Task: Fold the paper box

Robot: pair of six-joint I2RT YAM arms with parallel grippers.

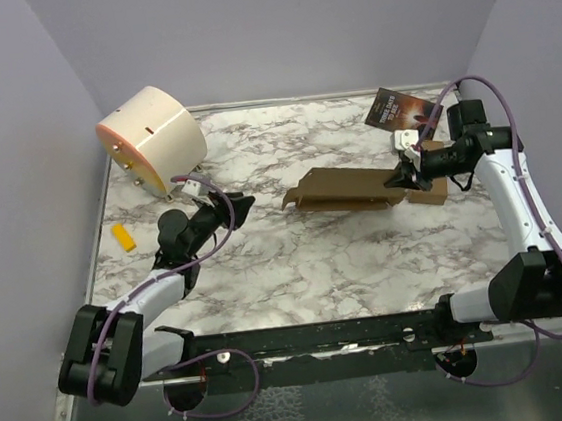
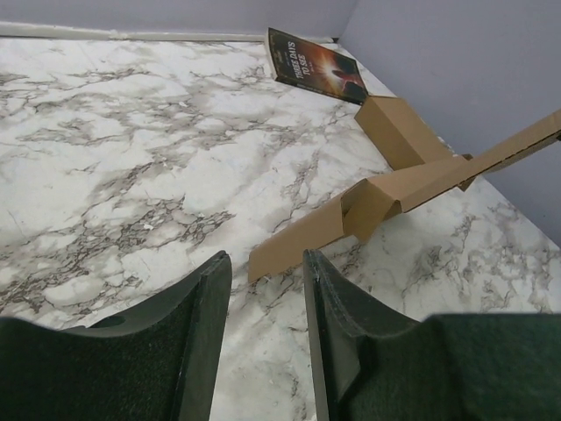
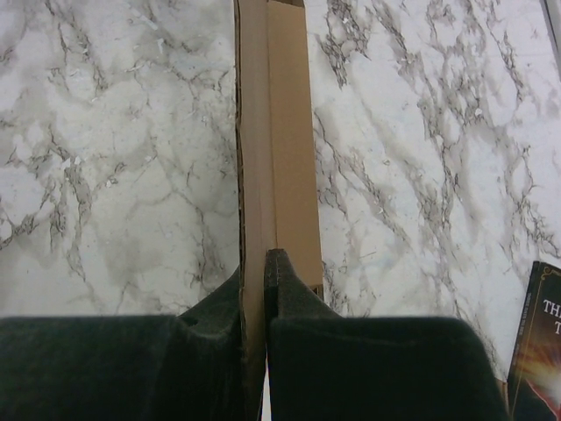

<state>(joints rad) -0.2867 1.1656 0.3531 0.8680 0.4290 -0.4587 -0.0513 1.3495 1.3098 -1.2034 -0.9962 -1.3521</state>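
This looks like a robotics lab test cell, though little outside it shows. Plain lavender walls [image 1: 13, 148] box in a marble-patterned surface [image 1: 296, 259] on three sides. A left arm [image 1: 159, 289] and a right arm [image 1: 521, 195] are bolted to a black rail [image 1: 325, 339] at its near edge, and purple cables [image 1: 498, 90] run along them.

Plain brown paper box [image 1: 344, 189] on white, grey-veined marble table [image 1: 297, 264].
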